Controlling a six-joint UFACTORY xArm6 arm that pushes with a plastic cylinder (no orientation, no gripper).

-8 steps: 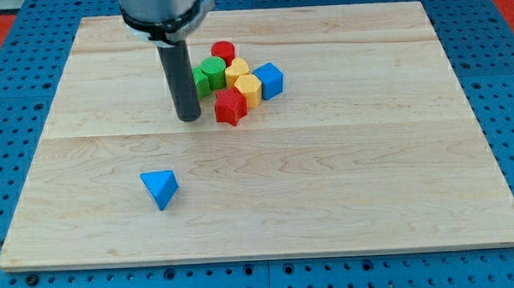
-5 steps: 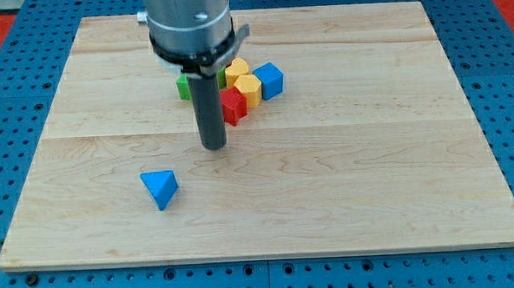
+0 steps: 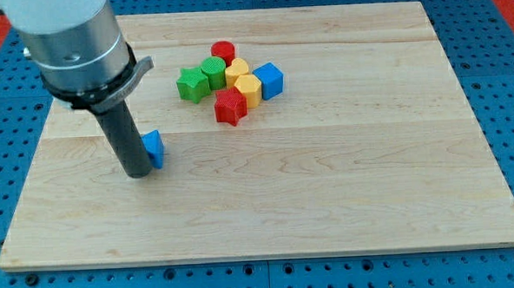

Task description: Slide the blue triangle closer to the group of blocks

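Note:
The blue triangle (image 3: 155,148) lies left of the board's middle, partly hidden behind my rod. My tip (image 3: 137,173) rests on the board right against the triangle's left side, at its lower left. The group of blocks sits toward the view's top, right of the triangle: a green block (image 3: 189,83), a green cylinder (image 3: 212,73), a red cylinder (image 3: 223,52), two yellow blocks (image 3: 237,70) (image 3: 249,88), a blue cube (image 3: 269,80) and a red star-shaped block (image 3: 230,106). The triangle is well apart from the group.
The wooden board (image 3: 345,175) lies on a blue perforated table. The arm's grey body (image 3: 70,39) covers the board's top left corner.
My rod has swung from beside the group down and to the left. The blue triangle now lies higher on the board than before, closer to the group. The green blocks, hidden earlier, show again.

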